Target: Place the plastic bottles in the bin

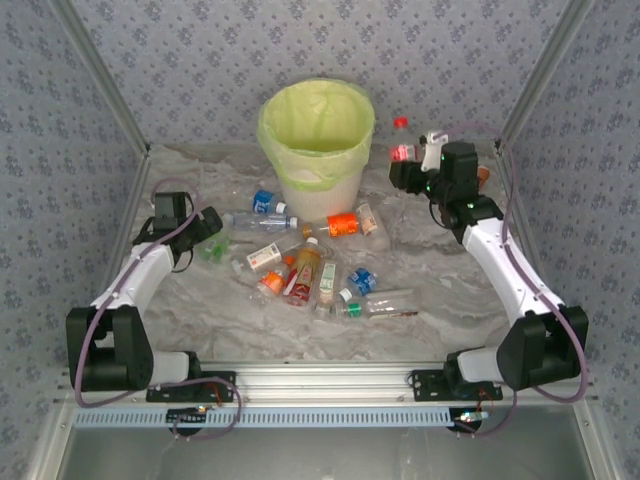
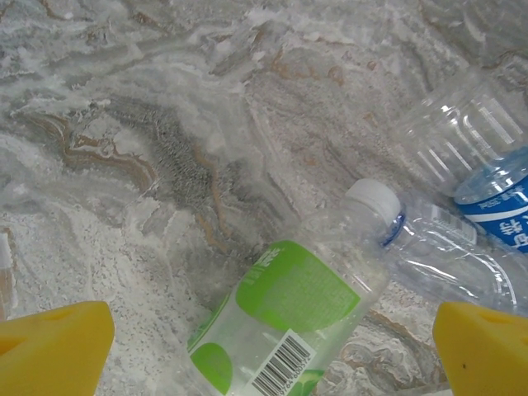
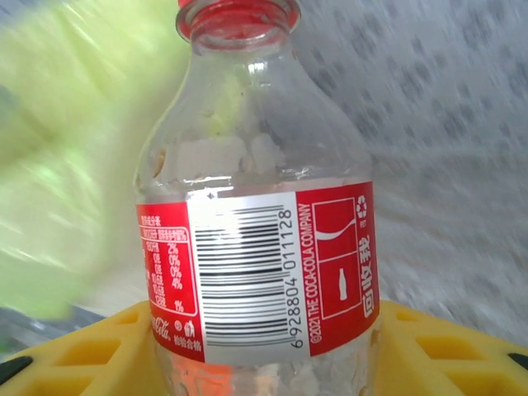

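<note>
The bin (image 1: 316, 140), a white bucket lined with a yellow-green bag, stands at the back centre. My right gripper (image 1: 403, 165) is just right of it, shut on a clear bottle with a red label (image 1: 402, 150) and red cap, held upright. In the right wrist view that bottle (image 3: 256, 272) sits between the yellow fingers (image 3: 91, 355) of the right gripper (image 3: 264, 346), with the bag's blur (image 3: 74, 165) to its left. My left gripper (image 1: 205, 240) is open over a green-labelled bottle (image 2: 297, 313) lying on the table, fingers (image 2: 49, 346) wide on either side.
Several more bottles lie in a heap in front of the bin: an orange one (image 1: 342, 225), an amber-filled one (image 1: 303, 272), a clear one (image 1: 385, 303), and a blue-labelled one (image 1: 262, 202) (image 2: 495, 198). Patterned walls enclose the marble table (image 1: 450, 290).
</note>
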Motion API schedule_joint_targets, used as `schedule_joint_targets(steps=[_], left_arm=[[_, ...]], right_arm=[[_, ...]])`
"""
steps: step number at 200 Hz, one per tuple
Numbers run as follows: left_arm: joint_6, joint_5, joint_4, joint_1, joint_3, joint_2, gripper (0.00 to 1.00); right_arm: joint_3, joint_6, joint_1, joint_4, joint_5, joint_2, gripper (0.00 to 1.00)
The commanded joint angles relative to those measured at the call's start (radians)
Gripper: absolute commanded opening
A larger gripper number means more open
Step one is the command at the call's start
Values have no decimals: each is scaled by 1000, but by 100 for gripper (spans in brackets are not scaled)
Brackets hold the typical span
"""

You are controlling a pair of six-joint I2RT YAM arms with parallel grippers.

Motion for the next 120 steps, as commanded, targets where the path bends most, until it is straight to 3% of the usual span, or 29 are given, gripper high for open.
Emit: schedule_joint_targets(steps=[1,31,93,120], left_arm=[[-5,21,-50,11,43,27,100],[-7,38,-55,12,55,54,99],[-1,13,-81,19,46,63,99],[4,-4,-86,20,38,62,99]], right_arm=[[142,18,38,84,-86,-10,58],[322,-48,109,77,-134,88,59],[651,-156,208,-35,-77,399,61],[823,-177,229,-195,-2,532,64]])
